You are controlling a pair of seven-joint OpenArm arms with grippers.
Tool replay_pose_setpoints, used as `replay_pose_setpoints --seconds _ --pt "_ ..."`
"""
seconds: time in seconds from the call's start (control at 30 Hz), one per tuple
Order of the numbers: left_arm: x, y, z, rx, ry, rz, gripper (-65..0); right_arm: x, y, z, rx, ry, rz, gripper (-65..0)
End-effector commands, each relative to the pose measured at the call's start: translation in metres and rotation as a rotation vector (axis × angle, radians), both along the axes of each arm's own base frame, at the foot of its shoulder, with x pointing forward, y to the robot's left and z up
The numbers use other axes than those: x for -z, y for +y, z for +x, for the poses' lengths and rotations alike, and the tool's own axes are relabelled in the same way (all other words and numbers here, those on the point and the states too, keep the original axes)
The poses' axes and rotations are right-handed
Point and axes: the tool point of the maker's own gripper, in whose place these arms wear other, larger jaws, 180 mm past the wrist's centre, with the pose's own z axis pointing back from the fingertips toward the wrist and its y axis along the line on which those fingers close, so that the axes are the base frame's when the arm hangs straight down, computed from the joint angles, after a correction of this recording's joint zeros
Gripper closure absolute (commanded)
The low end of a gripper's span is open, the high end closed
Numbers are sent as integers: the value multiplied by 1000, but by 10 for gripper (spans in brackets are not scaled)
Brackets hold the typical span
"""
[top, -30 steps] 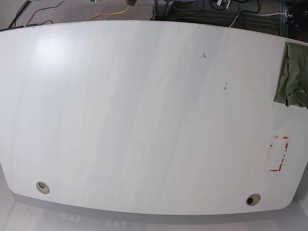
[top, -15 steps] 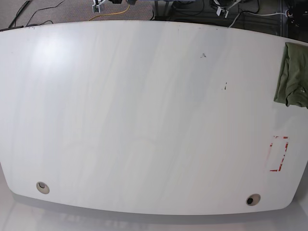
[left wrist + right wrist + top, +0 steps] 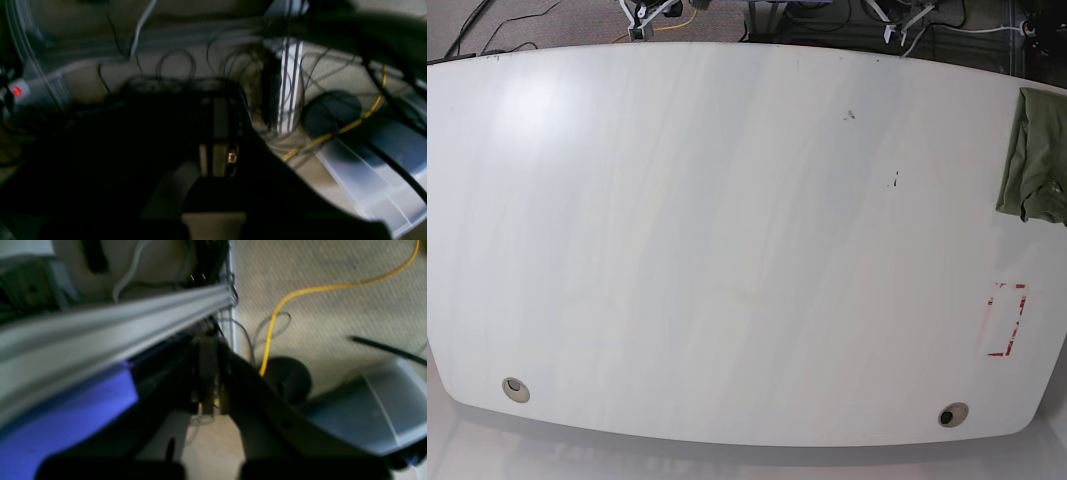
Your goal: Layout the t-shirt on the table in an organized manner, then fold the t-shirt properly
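Your t-shirt (image 3: 1035, 160) lies bunched at the counter's (image 3: 727, 250) far right edge, cut off by the base view; a poor grasp could push it over. Your left end effector (image 3: 895, 38) and right end effector (image 3: 641, 34), both closed and empty beyond the back edge, could clip that edge if brought in low. You can read no writing.

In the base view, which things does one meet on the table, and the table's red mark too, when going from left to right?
Left grommet hole → small black specks → right grommet hole → red dashed rectangle mark → olive-green t-shirt, cut off by the picture's edge.
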Motion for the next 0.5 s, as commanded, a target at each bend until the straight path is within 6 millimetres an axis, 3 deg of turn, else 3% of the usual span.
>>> replay_pose_setpoints --seconds 0.0,0.17,0.37,0.47 --pt "1 2 -9 -7 29 3 0 1 -10 -3 -15 8 -22 -19" --pt "4 2 -10 -22 58 14 0 5 -18 3 -36 13 -74 -19" --pt "5 20 -15 -25 126 124 0 9 -27 -2 -79 56 -137 -21" --pt "6 14 -16 -30 146 118 0 11 -28 2 -96 74 -148 -21"
